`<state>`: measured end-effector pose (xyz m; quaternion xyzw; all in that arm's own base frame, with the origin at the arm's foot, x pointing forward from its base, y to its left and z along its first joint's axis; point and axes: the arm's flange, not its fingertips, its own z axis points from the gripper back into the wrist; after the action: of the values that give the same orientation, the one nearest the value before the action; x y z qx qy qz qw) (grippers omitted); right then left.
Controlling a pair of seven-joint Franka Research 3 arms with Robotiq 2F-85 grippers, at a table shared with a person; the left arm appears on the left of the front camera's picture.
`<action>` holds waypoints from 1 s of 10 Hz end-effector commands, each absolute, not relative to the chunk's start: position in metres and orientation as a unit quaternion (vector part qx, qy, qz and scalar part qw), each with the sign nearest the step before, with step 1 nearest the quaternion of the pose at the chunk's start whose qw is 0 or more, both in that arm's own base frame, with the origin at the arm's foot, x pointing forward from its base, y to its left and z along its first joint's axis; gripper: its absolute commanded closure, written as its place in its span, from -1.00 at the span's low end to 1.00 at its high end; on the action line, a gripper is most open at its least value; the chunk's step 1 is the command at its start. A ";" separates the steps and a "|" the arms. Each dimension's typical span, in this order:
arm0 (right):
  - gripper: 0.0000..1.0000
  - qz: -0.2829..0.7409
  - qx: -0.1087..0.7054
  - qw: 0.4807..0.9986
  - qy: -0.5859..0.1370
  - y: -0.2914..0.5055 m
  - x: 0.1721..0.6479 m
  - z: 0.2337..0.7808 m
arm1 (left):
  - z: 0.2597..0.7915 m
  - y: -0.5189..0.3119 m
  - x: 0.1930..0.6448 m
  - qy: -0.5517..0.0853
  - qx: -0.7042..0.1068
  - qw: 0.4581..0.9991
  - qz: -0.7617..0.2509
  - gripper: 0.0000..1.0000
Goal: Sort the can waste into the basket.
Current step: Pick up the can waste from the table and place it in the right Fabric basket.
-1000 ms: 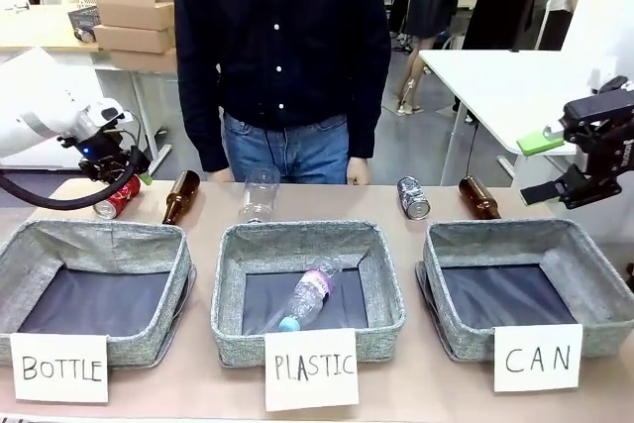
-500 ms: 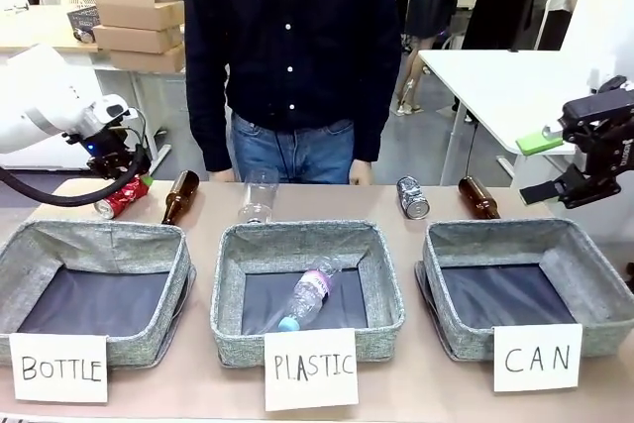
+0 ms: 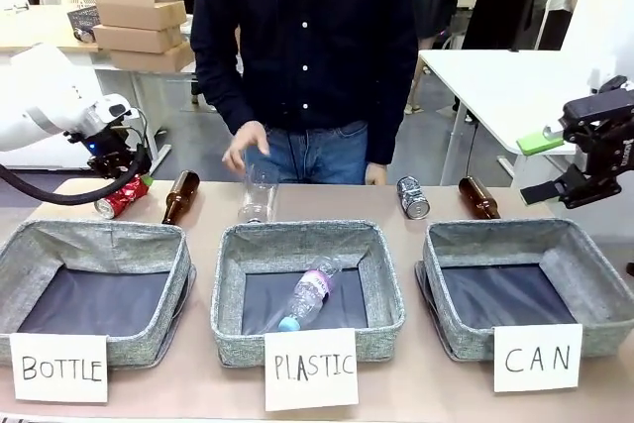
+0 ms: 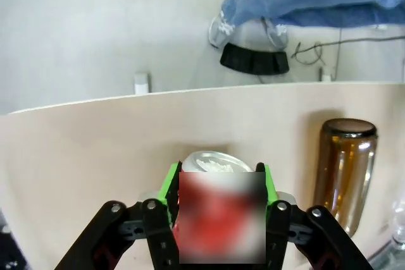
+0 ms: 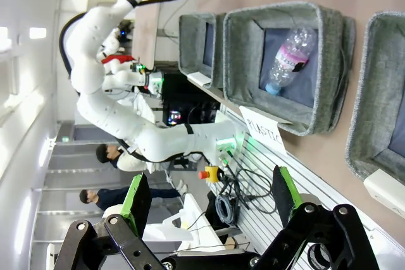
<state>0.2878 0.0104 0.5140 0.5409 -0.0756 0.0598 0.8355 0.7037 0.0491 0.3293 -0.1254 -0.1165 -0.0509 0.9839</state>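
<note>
Left gripper (image 4: 218, 184), narrow, straddles the red can (image 3: 117, 199) lying on the desk (image 3: 347, 207) at left, seemingly to lift it; firm grip unclear. Right gripper (image 3: 543, 165) hangs wide, upper right, beyond the CAN basket (image 3: 495, 230).

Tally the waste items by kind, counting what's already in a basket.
Cans: 2, red can, silver can.
Brown glass bottles: 2, left bottle, right bottle.
Clear plastic bottles: 2, bare bottle on the table, labelled bottle in the PLASTIC basket.
Total: 6

Red can (image 3: 119, 197), silver-topped, lies tilted at middle left; silver-grey can (image 3: 413, 197) lies right of centre; grey CAN-labelled basket (image 3: 500, 230) sits lower right.
</note>
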 end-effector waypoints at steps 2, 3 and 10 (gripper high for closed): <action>-1.00 0.070 0.550 0.828 -0.086 0.014 0.291 0.516 | 0.425 0.037 0.636 -0.209 -0.147 0.966 0.045 1.00; -1.00 0.070 0.550 0.828 -0.086 0.014 0.291 0.516 | 0.464 0.037 0.604 -0.246 -0.188 0.949 0.052 1.00; -1.00 0.070 0.550 0.828 -0.086 0.014 0.291 0.516 | 0.517 -0.030 0.377 -0.201 -0.499 0.809 -0.239 0.94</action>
<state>0.2877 0.0108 0.5146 0.5401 -0.0758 0.0604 0.8360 0.3677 -0.0406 0.5392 -0.4858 -0.2342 -0.2384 0.8077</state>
